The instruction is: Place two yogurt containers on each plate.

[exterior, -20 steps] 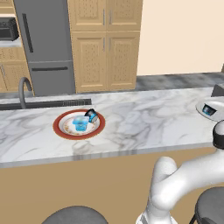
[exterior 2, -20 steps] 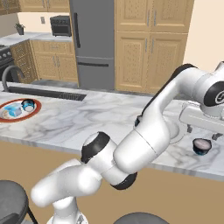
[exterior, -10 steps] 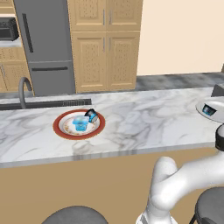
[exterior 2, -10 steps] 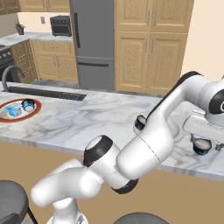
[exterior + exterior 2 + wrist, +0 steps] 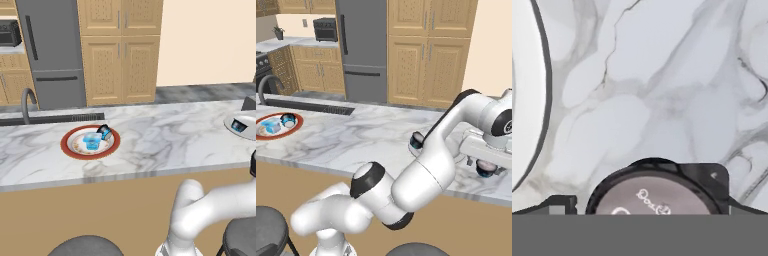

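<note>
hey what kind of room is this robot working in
A home kitchen, rendered rather than real. A grey fridge stands among wooden cabinets, and a marble counter holds a sink faucet and a red-rimmed plate.

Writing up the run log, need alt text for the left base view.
A red-rimmed plate on a marble counter holds two yogurt cups: a pale blue one and a dark one, tipped. A second plate sits at the right edge; the white arm rises bottom right.

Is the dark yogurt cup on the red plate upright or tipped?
Tipped: the dark yogurt cup leans sideways on the red plate's far edge.
</note>
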You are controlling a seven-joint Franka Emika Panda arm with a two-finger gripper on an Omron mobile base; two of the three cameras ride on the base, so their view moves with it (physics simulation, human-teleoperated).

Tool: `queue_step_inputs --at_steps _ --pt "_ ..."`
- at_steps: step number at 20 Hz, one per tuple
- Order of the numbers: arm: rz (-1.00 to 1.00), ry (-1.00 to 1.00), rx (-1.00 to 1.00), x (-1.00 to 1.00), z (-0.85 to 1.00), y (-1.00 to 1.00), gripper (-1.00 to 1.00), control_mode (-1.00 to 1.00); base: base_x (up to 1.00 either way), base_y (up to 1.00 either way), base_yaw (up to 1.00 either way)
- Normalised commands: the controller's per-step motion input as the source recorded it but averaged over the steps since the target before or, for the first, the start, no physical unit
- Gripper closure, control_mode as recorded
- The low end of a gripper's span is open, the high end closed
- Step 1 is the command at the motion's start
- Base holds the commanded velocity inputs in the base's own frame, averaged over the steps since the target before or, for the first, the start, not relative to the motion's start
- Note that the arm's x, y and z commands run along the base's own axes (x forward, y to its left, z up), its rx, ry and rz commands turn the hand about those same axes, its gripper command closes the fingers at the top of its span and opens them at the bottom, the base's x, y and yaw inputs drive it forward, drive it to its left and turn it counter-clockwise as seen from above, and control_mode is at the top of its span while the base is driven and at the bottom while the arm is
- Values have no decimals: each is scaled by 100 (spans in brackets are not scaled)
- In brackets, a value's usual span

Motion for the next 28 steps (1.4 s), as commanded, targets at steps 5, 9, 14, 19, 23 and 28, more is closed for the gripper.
queue_step_inputs --at_steps 5,9,14,19,23,28 --pt "0 2 0 0 -5 0 -100 -100 0 0 0" --pt "0 3 0 0 0 0 100 -100 0 0 0" --pt "0 0 0 0 0 0 100 -100 0 0 0" --pt "4 -12 0 0 22 5 100 -100 0 0 0" --pt "23 -10 0 9 45 39 100 -100 0 0 0" --pt "18 -4 0 62 13 36 100 -100 0 0 0"
